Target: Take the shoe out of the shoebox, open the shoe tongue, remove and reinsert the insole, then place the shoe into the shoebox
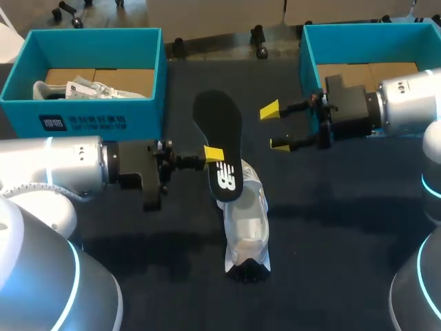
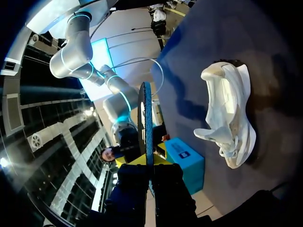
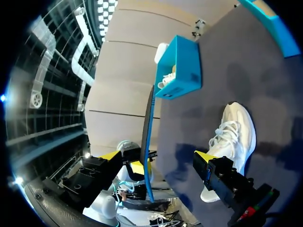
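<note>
A black insole (image 1: 219, 148) is held up above the table, edge-on in both wrist views (image 2: 147, 124) (image 3: 147, 137). My left gripper (image 1: 213, 154) is shut on its lower part, its fingers (image 2: 166, 176) clamping the insole from two sides. The white shoe (image 1: 246, 222) (image 2: 230, 113) lies on the dark table just below the insole and beside the left gripper. My right gripper (image 1: 278, 127) stands open a short way right of the insole, which lies ahead of its spread fingers (image 3: 207, 157). The shoe (image 3: 233, 137) lies beyond the right finger.
A teal shoebox (image 1: 103, 114) at the back left holds crumpled paper and a white item (image 1: 83, 88); it also shows as a teal shoebox (image 3: 182, 66) past the insole. A second teal box (image 1: 310, 52) stands at the back right behind my right arm.
</note>
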`<state>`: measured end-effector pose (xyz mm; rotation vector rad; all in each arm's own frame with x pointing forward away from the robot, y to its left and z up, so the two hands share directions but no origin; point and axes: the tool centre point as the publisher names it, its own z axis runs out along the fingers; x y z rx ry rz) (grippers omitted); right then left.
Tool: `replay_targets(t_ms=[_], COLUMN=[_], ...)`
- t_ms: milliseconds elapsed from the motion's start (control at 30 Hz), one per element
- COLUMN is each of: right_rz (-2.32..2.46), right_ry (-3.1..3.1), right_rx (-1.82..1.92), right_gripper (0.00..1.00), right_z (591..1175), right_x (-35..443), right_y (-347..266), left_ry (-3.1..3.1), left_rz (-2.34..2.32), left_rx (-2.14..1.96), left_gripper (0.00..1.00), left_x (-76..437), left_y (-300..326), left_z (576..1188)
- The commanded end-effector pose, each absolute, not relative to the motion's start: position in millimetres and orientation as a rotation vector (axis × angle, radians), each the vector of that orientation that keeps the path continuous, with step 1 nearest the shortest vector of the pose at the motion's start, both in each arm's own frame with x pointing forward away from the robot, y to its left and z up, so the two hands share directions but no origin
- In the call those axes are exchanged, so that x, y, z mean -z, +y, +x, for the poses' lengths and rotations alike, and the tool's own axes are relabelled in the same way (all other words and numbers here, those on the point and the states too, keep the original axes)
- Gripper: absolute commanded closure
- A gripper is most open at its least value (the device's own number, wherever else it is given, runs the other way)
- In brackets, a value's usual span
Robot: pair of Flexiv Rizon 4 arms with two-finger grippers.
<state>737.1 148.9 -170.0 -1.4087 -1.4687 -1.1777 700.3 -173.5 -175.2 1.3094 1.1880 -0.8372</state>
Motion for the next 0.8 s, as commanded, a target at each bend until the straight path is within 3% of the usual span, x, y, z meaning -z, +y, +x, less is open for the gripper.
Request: replay_targets(t_ms=[33, 800], right_rz=[-1.418, -1.41], right_ry=[-1.461, -1.449], right_rx=[1.182, 1.101], right_gripper=[0.0, 0.0], right_z=[738.3, 749.3], right_x=[171.1, 179.6], right_y=[161.8, 196.1], left_ry=[1.188, 1.188], left_rz=[1.31, 1.31], left_rx=[0.835, 0.835], left_gripper=[1.0, 1.0], left_x=[175.0, 175.0], left_y=[-173.8, -173.8], left_z=[699.8, 699.8])
